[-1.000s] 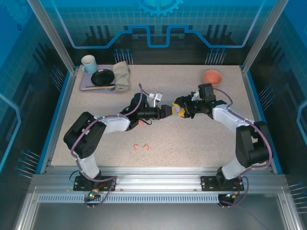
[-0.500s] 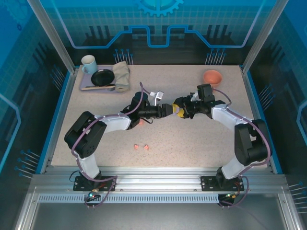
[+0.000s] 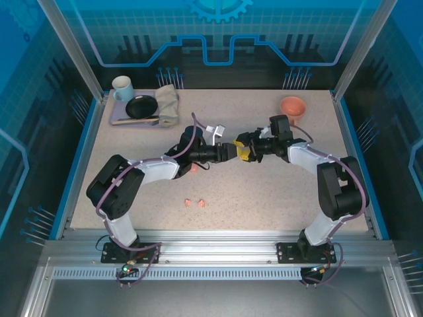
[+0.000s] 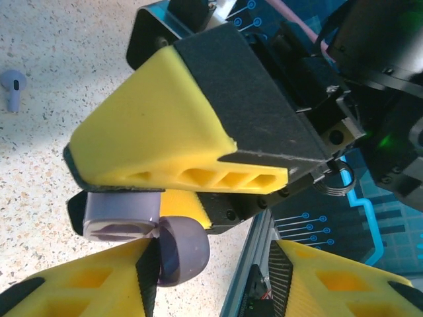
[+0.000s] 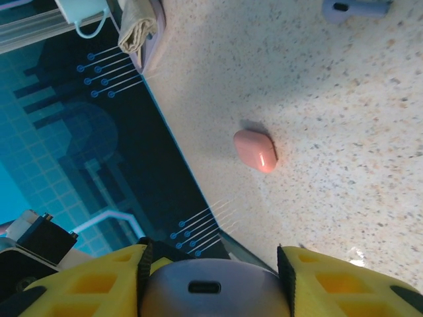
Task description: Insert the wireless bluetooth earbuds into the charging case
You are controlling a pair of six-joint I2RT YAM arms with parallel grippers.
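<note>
My right gripper (image 5: 211, 259) is shut on the lilac charging case (image 5: 210, 294), whose charging port faces the right wrist camera. In the left wrist view the same case (image 4: 122, 212) hangs under the right gripper's yellow finger (image 4: 165, 132), with its rounded lid (image 4: 184, 252) swung open. My left gripper (image 4: 215, 264) stands open around the lid, which touches only the left finger pad (image 4: 147, 277). From above, the two grippers meet at mid-table: left (image 3: 231, 151), right (image 3: 250, 150). One lilac earbud (image 4: 12, 87) lies on the table. Two salmon-pink earbuds (image 3: 194, 202) lie near the front.
A closed pink case (image 5: 256, 150) lies on the table below the grippers, by the left forearm (image 3: 195, 169). At the back left a tray (image 3: 121, 121) holds a mug, a black dish and a folded cloth. An orange bowl (image 3: 293, 105) stands at the back right.
My left gripper's jaws have narrowed around the lid. My right gripper has shifted slightly, still holding the case.
</note>
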